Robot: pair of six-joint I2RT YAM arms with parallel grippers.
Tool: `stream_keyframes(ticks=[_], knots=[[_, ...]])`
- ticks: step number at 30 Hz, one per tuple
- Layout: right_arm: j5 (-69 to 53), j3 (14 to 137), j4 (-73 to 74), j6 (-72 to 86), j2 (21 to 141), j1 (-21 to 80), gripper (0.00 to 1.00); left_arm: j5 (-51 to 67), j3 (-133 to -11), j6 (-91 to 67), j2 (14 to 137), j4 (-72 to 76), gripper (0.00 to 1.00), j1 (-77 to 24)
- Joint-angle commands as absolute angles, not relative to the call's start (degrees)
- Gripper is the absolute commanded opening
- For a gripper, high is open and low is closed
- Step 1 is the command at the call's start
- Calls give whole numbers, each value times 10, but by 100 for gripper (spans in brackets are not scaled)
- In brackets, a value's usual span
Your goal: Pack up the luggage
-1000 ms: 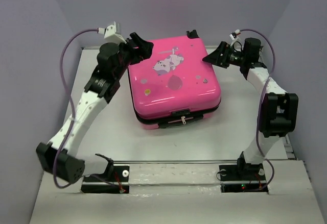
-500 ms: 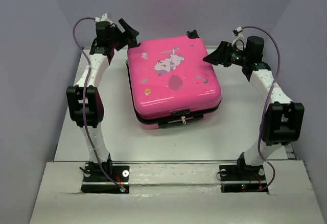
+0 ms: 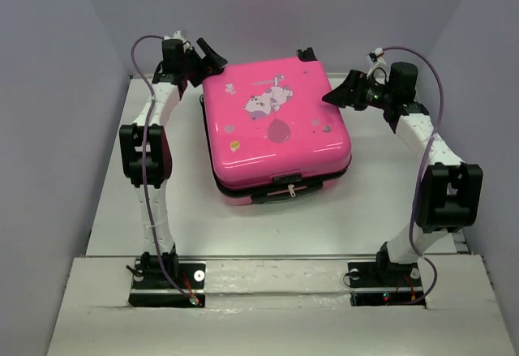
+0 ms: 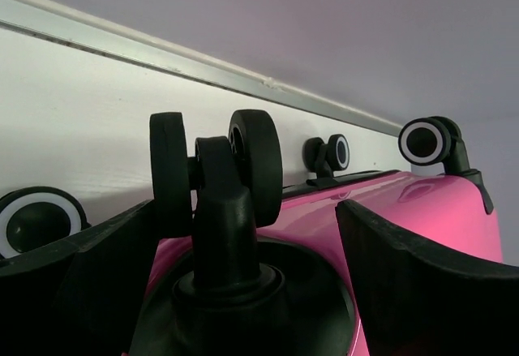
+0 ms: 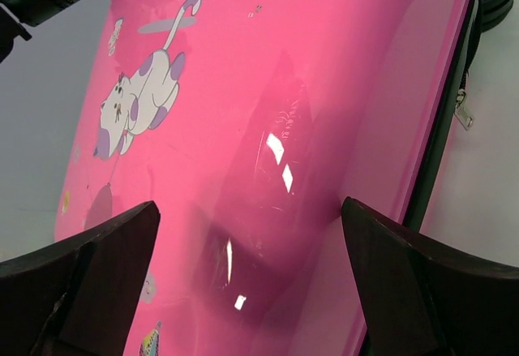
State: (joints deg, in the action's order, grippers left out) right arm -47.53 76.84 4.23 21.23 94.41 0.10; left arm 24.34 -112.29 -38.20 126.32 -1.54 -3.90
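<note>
**Both end effectors spread, nothing gripped**

Left end effector point(image 3: 212, 56): jaws wide apart, straddling a black caster wheel point(image 4: 215, 169) at the far-left corner of the luggage point(image 3: 276, 129); contact cannot be told. Right end effector point(image 3: 339, 88): jaws wide apart beside the lid's right edge, empty. Since a second ago the left arm has come down to the wheel; right arm and luggage are unchanged. The luggage lies closed, mid-tabletop point(image 3: 186, 210).

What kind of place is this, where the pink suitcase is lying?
Most likely a robot test cell, not a home. Plain grey walls enclose a white table, the left arm and the right arm are bolted at its near edge, and a closed pink suitcase lies between them.
</note>
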Motion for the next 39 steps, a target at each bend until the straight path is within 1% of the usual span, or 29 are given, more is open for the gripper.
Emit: stream_keyframes(ticks=[1,2,5,8,9,13,16,21,25,32,35,39], knots=[[-483,758,4,221,931,7,100,294,-1142,-407,1286,38,99,-49],[-484,756,-11,223,932,7,100,305,-1136,-425,1291,66,99,-51],[-485,750,-18,229,931,7,100,314,-1135,-459,1305,111,90,-52],[-492,742,-28,235,926,7,100,326,-1087,-509,1305,199,53,-52],[-493,740,-31,236,924,7,100,327,-1077,-522,1303,224,34,-52],[-494,729,-34,236,912,7,100,320,-1064,-548,1294,273,6,-53],[-483,719,-36,235,903,7,100,318,-1065,-550,1274,277,6,-54],[-461,720,-38,249,907,7,100,325,-1089,-571,1206,264,6,-57],[-432,726,-38,261,911,7,100,311,-1155,-563,1159,164,6,-64],[-453,765,-29,272,982,7,100,294,-1272,-577,1145,67,6,-83],[-452,770,-23,272,995,7,100,286,-1281,-580,1137,50,6,-88],[-451,775,-12,267,994,7,100,274,-1261,-581,1115,41,6,-90]])
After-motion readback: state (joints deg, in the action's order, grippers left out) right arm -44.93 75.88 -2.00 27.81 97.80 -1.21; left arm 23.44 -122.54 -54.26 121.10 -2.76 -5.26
